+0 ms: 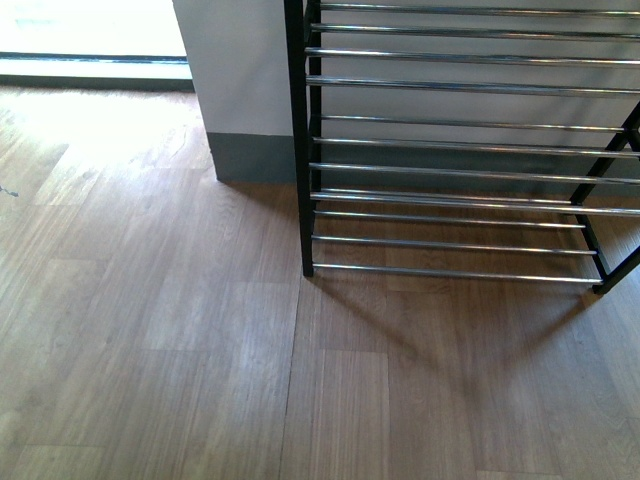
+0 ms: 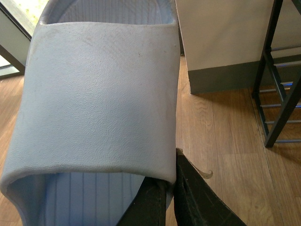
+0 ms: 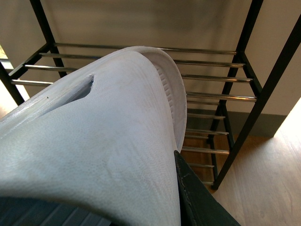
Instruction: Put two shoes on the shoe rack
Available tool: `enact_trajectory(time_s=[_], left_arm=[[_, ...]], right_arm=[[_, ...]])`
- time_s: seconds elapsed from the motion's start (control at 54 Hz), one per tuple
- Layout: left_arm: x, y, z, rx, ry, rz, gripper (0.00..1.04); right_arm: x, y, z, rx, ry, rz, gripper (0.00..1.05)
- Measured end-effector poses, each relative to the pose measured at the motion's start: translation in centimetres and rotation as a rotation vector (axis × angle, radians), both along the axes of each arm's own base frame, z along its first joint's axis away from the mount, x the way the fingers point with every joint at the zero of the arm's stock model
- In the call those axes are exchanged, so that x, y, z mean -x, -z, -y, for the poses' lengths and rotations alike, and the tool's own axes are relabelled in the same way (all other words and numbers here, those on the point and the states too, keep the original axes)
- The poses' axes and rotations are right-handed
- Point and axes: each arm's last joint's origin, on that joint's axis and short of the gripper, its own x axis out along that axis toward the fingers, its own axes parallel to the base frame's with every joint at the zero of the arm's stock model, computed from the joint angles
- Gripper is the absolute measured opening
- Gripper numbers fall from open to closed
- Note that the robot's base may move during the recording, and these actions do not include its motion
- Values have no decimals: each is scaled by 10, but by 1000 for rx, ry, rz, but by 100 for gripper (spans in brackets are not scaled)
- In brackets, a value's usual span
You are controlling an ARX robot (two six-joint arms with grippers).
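- In the left wrist view, the strap edge of the first sandal (image 2: 99,94), pale blue rubber, is pinched in the closed left hand (image 2: 171,188). It appears to be carried clear of the wooden floor (image 2: 225,155), probably so that the sole can be set down flat.
- The shoe rack (image 2: 272,70) is glimpsed beyond that sandal, well apart from it. No approach looks to have been made on this side yet.
- In the front view neither arm is shown. Bare floor fills the lower left of the frame, and the rack's chrome bars are spread across the upper right. No shoe can be seen on any visible tier.
- In the right wrist view, the second sandal (image 3: 94,141) is gripped by the right hand (image 3: 179,165). Only one dark finger is visible against its side, and the other is hidden by the rubber.
- This sandal is pointed toward the rack's open tiers and is near them, so it is judged to be lined up to go on first.
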Motion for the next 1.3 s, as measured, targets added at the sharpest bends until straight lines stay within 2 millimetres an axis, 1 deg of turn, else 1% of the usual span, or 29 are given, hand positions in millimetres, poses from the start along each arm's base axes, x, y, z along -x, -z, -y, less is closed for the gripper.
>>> enact_trajectory(time_s=[1.112, 1.223, 1.297], left_arm=[[0, 0, 0, -1, 0, -1, 2], [0, 0, 0, -1, 0, -1, 2], [0, 0, 0, -1, 0, -1, 2]], right_arm=[[0, 0, 0, -1, 0, -1, 2], [-1, 0, -3, 7, -109, -29, 2], [-7, -5, -11, 15, -145, -41, 2]])
